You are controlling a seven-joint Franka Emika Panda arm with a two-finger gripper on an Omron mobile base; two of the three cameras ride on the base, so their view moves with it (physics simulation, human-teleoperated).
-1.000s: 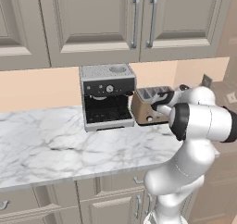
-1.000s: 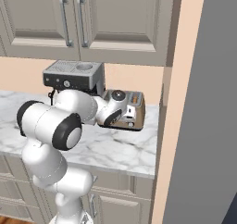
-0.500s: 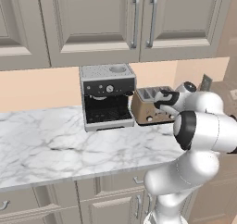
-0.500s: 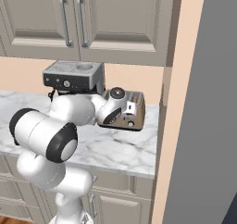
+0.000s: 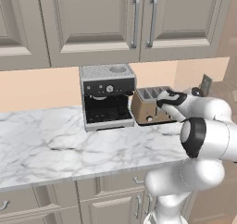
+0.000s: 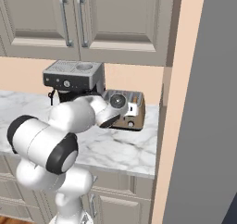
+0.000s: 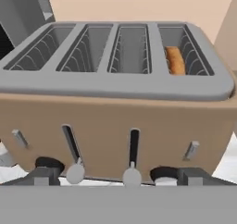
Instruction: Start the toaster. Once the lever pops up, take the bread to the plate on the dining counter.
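Note:
The bronze-brown toaster [image 5: 147, 108] stands on the marble worktop beside the coffee machine, also seen as the toaster [image 6: 135, 112] from the right. Close up, the toaster [image 7: 115, 121] has several slots on top, and the bread [image 7: 174, 60] sits low in the rightmost one. Two silver lever knobs [image 7: 132, 176] rest at the bottom ends of their slits on the front face. My gripper [image 7: 118, 180] is open right in front of that face, its fingers spread to either side of the levers. My gripper [image 5: 165, 102] holds nothing. The plate and the dining counter are out of view.
A black-and-silver coffee machine [image 5: 107, 96] stands just left of the toaster. Upper cabinets [image 5: 134, 24] hang over the worktop [image 5: 51, 144]. A tall wall panel [image 6: 203, 102] closes off the worktop right of the toaster.
My elbow has swung lower and further out while the hand stays at the toaster's front, a little lower than before. The jaws stay wide apart.

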